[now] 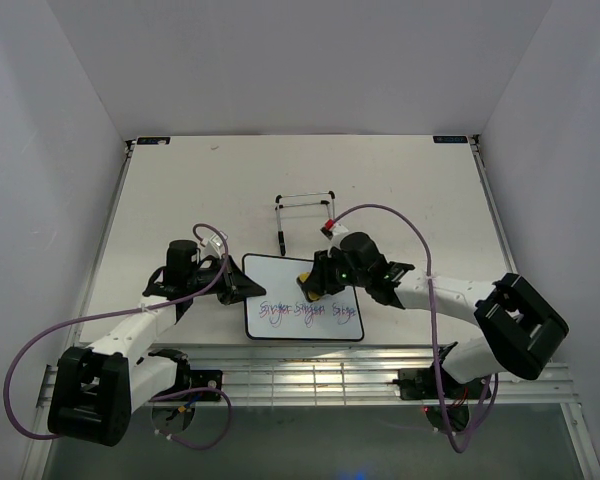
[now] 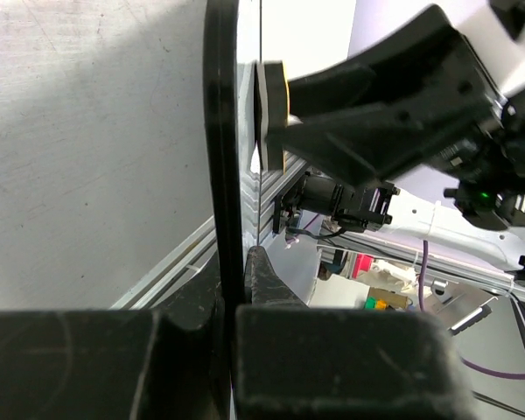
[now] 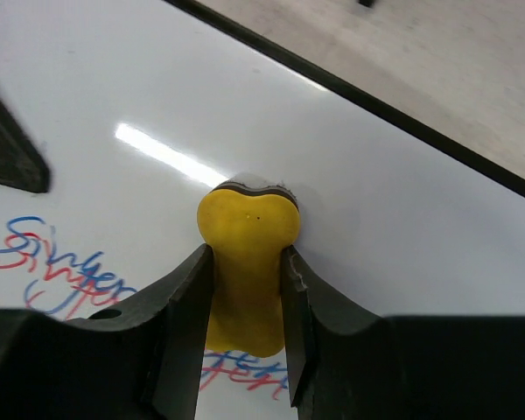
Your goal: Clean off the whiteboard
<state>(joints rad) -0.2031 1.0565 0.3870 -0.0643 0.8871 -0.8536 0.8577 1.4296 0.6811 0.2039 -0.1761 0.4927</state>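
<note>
The whiteboard [image 1: 278, 274] is held up near the table's front, with red and blue scribbled writing [image 1: 310, 310] along its near part. My left gripper [image 1: 246, 288] is shut on the board's left edge. In the left wrist view the black frame [image 2: 220, 131] stands edge-on between the fingers [image 2: 262, 280]. My right gripper [image 1: 315, 283] is shut on the yellow peanut-shaped eraser [image 3: 248, 219] and presses its dark pad on the white face [image 3: 402, 219], just above the writing [image 3: 61, 262]. The eraser also shows in the top view [image 1: 307, 285].
The silver wire easel stand [image 1: 302, 210] stands behind the board, mid table. Aluminium rails [image 1: 310, 375] run along the near edge by the arm bases. White walls enclose the table on three sides.
</note>
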